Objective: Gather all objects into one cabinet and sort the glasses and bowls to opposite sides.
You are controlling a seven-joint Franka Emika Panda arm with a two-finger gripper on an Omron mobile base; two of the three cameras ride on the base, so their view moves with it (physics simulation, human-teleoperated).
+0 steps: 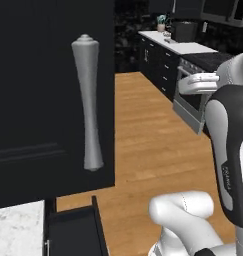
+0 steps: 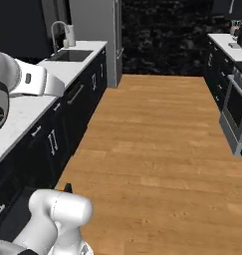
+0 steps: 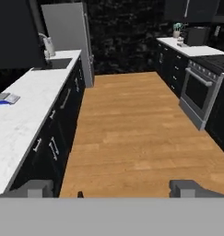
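One cabinet door [image 1: 48,100] stood close in left base view, with one long silver handle [image 1: 87,102]. One open drawer [image 1: 73,230] below it. Two white counters: one along sink side [image 3: 26,120], one across room [image 3: 196,50]. One sink [image 2: 70,56], one faucet [image 2: 55,34]. One steel fridge [image 3: 69,39]. One oven [image 3: 201,94]. One plant [image 3: 177,30] on far counter, one dark appliance [image 3: 196,36] beside it. One flat blue-and-grey item [image 3: 5,99] on near counter; could not tell what. My two fingertips [image 3: 37,188] stood wide apart.

Sink [image 2: 68,55] set in the left counter [image 2: 23,112]; oven [image 3: 198,94] opposite across the floor [image 2: 152,149].
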